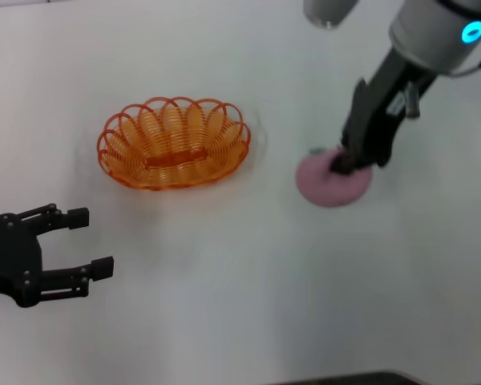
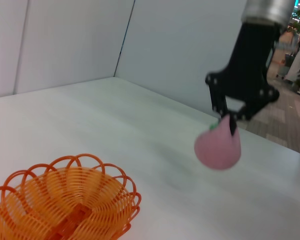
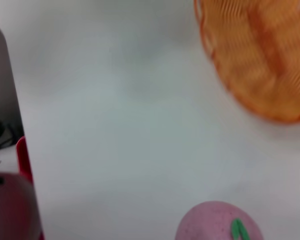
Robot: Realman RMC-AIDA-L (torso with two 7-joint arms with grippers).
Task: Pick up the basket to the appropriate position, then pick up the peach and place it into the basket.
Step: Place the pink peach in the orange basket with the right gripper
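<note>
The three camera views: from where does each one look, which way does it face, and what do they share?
Head view: from the robot's head, forward and down at the table; shows left gripper open, right gripper on the peach.
Left wrist view: low, across the table; shows basket, right gripper holding the peach.
Right wrist view: downward; no own fingers.
All share basket and peach.

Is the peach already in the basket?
No, the peach is off to the side of the empty basket, gripped by the right gripper.
</note>
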